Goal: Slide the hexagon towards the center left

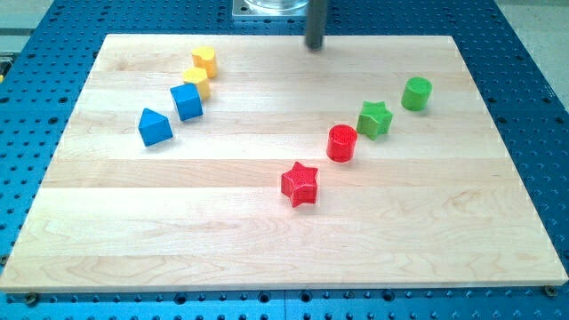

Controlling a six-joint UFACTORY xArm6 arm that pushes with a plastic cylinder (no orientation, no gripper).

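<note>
Two yellow blocks sit at the board's upper left. The upper one (204, 60) looks like a heart. The lower yellow block (196, 81) touches a blue cube (187, 101), and it looks like the hexagon. My tip (314, 46) is at the board's top edge near the middle. It is well to the right of the yellow blocks and touches no block. Only the rod's lower part shows.
A blue wedge-like block (154, 127) lies below and left of the blue cube. On the right half, a red star (300, 184), a red cylinder (341, 142), a green star (375, 118) and a green cylinder (416, 92) form a diagonal line. The wooden board (267, 249) rests on a blue perforated table.
</note>
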